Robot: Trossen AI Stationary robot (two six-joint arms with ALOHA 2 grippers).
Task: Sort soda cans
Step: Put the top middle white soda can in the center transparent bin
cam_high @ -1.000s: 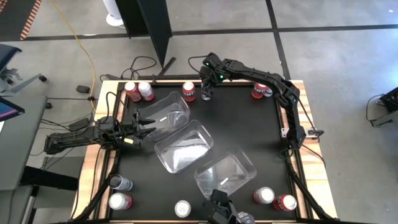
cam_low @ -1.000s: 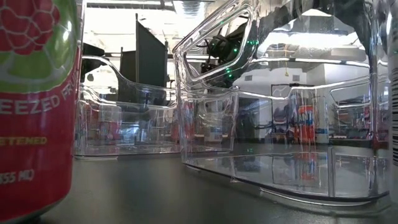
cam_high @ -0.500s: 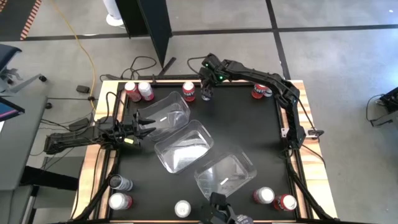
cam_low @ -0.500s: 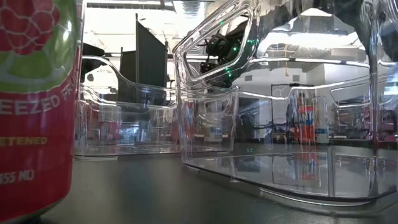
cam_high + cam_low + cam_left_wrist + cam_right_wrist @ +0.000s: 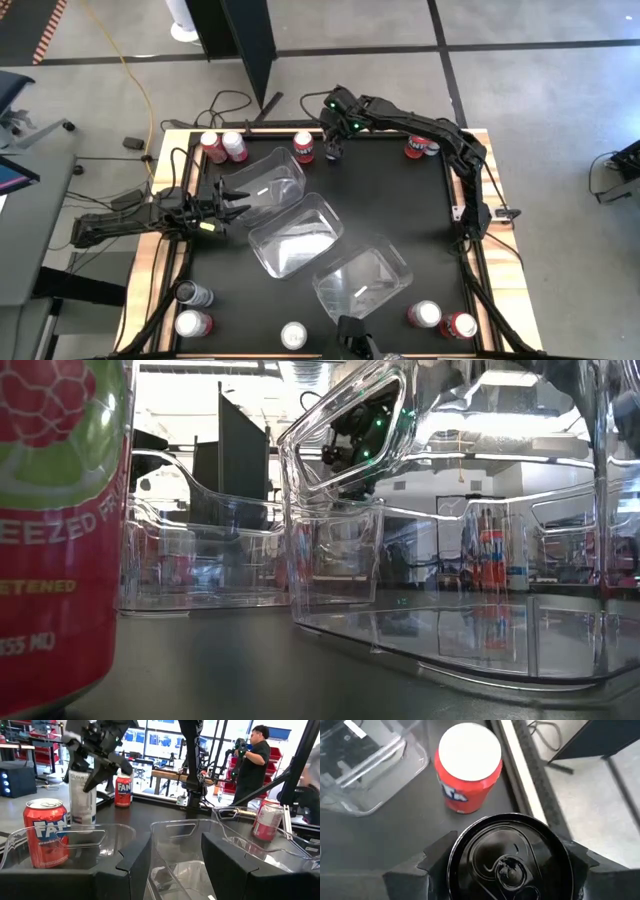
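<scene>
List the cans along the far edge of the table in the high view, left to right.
Two red cans side by side → red can → dark can in the right gripper → red can with a white-and-red can touching it, partly under the right arm.

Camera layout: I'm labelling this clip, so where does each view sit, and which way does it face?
High: overhead, straight down on the table; both arms show.
Low: table height, looking through a clear tub; right arm shows behind.
Left wrist: past the left gripper across tubs.
Right wrist: down on a dark can between its fingers.
Shared: the red can beside it also shows in high.
</scene>
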